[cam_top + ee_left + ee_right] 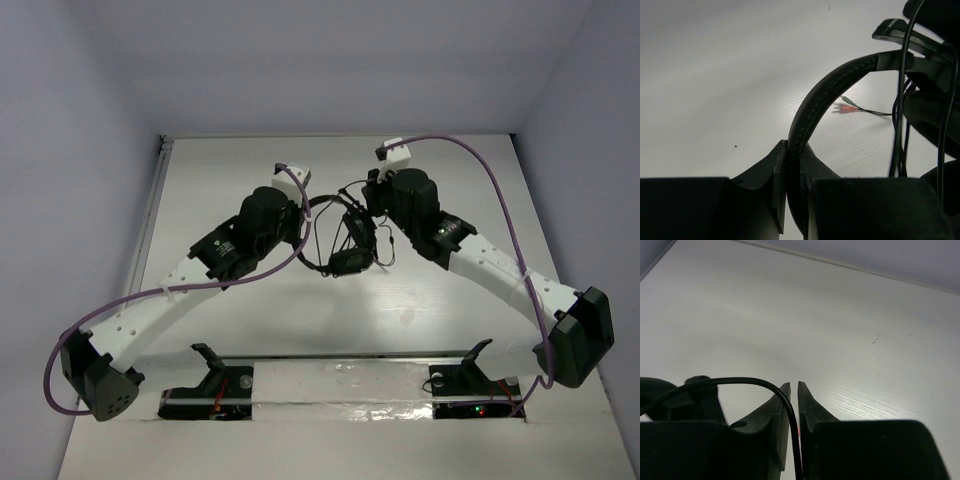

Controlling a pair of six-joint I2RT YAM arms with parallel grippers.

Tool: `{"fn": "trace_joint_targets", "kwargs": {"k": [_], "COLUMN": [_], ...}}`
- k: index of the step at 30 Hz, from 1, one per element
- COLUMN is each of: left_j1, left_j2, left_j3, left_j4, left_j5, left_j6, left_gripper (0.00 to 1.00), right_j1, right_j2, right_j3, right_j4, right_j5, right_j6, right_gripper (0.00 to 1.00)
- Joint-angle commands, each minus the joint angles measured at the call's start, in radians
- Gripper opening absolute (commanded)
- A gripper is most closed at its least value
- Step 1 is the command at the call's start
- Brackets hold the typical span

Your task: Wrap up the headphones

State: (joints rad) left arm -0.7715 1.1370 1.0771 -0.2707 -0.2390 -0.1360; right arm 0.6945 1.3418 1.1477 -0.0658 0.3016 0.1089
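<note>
The black headphones (345, 245) hang between my two arms above the table's middle. My left gripper (794, 150) is shut on the padded headband (825, 92), which arches up and right to an earcup (927, 115). The thin dark cable (900, 115) hangs in loops beside that earcup. Its reddish plug (845, 108) lies on the table beyond. My right gripper (794, 387) is shut on the cable (785, 400), which curves left out of the jaws. In the top view the left gripper (300, 215) and right gripper (372, 200) flank the headphones.
Thick purple robot cables (500, 190) loop over both arms. Two black stands (210, 362) sit by the arm bases at the near edge. The white table (430, 310) has walls at the back and both sides.
</note>
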Motion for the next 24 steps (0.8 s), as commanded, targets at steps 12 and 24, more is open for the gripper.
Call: {"fn": "trace_joint_targets", "kwargs": {"k": [12,24], "left_j1": [0.017,0.038], "left_j2": [-0.056,-0.025], "left_j3": [0.244,0.211], "left_j4": [-0.039,-0.045], "left_j5": [0.017,0.059], "left_j6": [-0.030,-0.011], "left_gripper": [0.00,0.00], "right_j1": [-0.161,-0.205], "right_j2": [-0.130,-0.139], "right_j3": [-0.283,-0.075], "right_j4": [0.440,0.296], "right_j5": [-0.430,-0.286], "right_j6": [0.189,0.169], "right_gripper": [0.07,0.00]}}
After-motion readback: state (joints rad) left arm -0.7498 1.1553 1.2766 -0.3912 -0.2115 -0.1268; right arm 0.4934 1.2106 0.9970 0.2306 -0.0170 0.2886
